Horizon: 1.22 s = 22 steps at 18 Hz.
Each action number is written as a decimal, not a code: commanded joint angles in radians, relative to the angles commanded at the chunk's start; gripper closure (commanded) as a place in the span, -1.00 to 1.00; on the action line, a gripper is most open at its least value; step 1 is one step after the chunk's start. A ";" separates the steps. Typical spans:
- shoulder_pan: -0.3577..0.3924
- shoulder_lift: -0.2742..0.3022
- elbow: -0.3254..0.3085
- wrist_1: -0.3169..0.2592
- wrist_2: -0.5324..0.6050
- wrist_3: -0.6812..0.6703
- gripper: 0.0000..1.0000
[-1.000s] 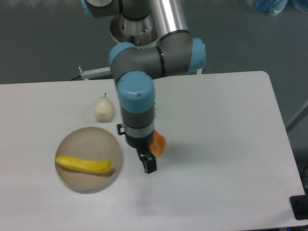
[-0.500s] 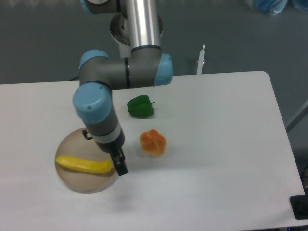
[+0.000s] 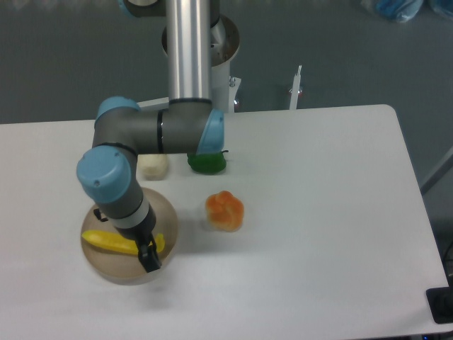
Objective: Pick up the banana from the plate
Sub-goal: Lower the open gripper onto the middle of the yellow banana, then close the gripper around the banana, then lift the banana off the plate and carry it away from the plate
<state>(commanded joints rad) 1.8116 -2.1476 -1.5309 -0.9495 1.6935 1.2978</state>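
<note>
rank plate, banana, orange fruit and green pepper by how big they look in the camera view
1. plate
2. banana, partly hidden by the gripper
3. orange fruit
4. green pepper, partly behind the arm, so unsure

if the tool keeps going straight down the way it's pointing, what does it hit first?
Most likely the banana near its right end, or the plate just beside it. The tool hangs over that end; its height is unclear from this single view.

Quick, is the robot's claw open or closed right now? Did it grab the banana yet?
Gripper: cannot tell if open or shut. It is over the banana on the plate; a grab isn't visible.
</note>
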 joint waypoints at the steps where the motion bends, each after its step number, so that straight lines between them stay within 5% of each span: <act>1: 0.000 0.002 -0.006 -0.002 0.000 0.000 -0.93; 7: 0.000 0.003 -0.055 0.000 0.002 0.003 -0.84; 11: -0.002 -0.014 -0.051 0.002 0.000 0.000 -0.51; 14: 0.000 -0.006 -0.046 0.000 -0.006 0.012 1.00; 22: 0.026 0.080 -0.034 -0.002 -0.017 0.014 1.00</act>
<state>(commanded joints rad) 1.8376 -2.0680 -1.5647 -0.9511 1.6766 1.3116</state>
